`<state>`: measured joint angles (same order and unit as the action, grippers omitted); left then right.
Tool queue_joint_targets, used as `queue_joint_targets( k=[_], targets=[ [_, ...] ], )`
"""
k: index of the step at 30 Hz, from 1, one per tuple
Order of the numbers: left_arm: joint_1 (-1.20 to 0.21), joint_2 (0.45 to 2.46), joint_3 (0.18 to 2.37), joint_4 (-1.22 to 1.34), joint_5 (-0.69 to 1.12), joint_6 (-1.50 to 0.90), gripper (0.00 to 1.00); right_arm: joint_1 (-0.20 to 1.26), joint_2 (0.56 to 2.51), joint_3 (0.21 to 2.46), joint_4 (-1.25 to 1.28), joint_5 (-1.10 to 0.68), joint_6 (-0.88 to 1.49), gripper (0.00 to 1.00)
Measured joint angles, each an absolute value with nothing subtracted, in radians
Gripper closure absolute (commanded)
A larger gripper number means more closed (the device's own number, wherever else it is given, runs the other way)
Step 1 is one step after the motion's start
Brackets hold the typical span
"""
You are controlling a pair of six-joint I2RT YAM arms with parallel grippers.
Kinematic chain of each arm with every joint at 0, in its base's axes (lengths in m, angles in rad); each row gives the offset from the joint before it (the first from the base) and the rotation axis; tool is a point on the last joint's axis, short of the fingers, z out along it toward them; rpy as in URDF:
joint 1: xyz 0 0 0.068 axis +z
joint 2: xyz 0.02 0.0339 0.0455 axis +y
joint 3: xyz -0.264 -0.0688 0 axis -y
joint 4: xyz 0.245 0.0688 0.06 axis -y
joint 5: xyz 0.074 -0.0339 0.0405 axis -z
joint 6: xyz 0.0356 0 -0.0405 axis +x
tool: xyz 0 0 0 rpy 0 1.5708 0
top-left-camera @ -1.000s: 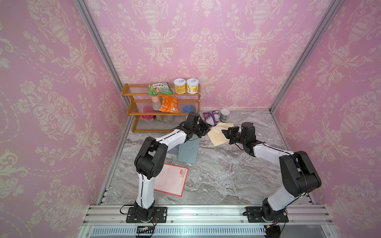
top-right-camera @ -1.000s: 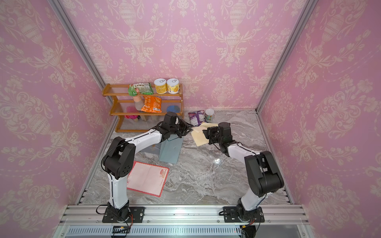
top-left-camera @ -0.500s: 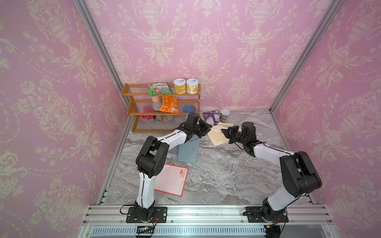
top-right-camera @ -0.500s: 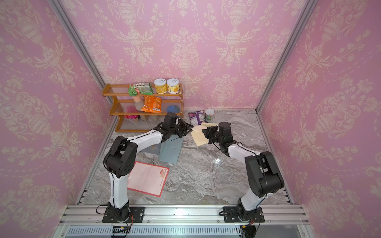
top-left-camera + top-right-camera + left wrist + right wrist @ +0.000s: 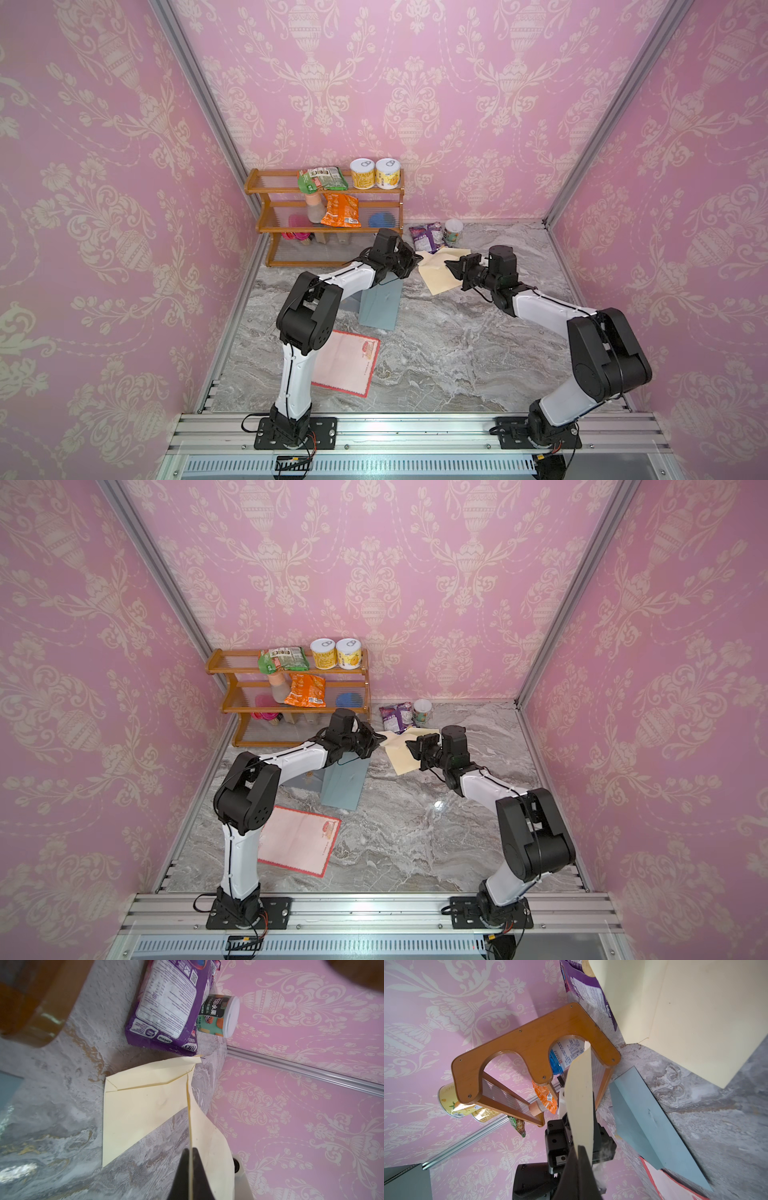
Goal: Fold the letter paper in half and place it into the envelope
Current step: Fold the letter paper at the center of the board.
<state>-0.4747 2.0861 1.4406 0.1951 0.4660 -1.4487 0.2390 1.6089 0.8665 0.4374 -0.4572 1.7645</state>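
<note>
The cream envelope lies at the back of the marble table, its flap lifted off the surface. My left gripper is shut on the flap's edge, which runs between its jaws. My right gripper faces it from the other side and pinches the same raised flap. The letter paper, pink with a red border, lies flat and unfolded near the front left, partly under the left arm.
A blue-grey envelope lies between the cream envelope and the letter paper. A wooden shelf with snacks and cans stands at the back left. A purple snack bag and a small cup sit just behind the envelope.
The left gripper's jaws have closed on the envelope's flap. Both arms have stayed almost where they were.
</note>
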Motion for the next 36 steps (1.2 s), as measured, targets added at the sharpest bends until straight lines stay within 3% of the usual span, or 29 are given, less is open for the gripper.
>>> queue_joint_targets(
  k=[1, 14, 28, 30, 36],
  targets=[
    [-0.474, 2.086, 1.441, 0.195, 0.466, -1.448, 1.0, 0.239, 1.609, 0.867, 0.428, -0.461, 1.757, 0.01],
    [-0.441, 2.064, 1.365, 0.33, 0.54, -1.445, 1.0, 0.209, 1.544, 0.867, 0.263, -0.529, 1.652, 0.0],
    [-0.488, 2.063, 1.358, 0.449, 0.649, -1.449, 1.0, 0.226, 1.671, 0.879, 0.36, -0.565, 1.684, 0.01],
    [-0.502, 2.063, 1.358, 0.457, 0.66, -1.449, 1.0, 0.229, 1.686, 0.887, 0.38, -0.566, 1.694, 0.05],
    [-0.521, 2.063, 1.343, 0.48, 0.701, -1.449, 1.0, 0.232, 1.695, 0.893, 0.438, -0.572, 1.721, 0.44]
  ],
)
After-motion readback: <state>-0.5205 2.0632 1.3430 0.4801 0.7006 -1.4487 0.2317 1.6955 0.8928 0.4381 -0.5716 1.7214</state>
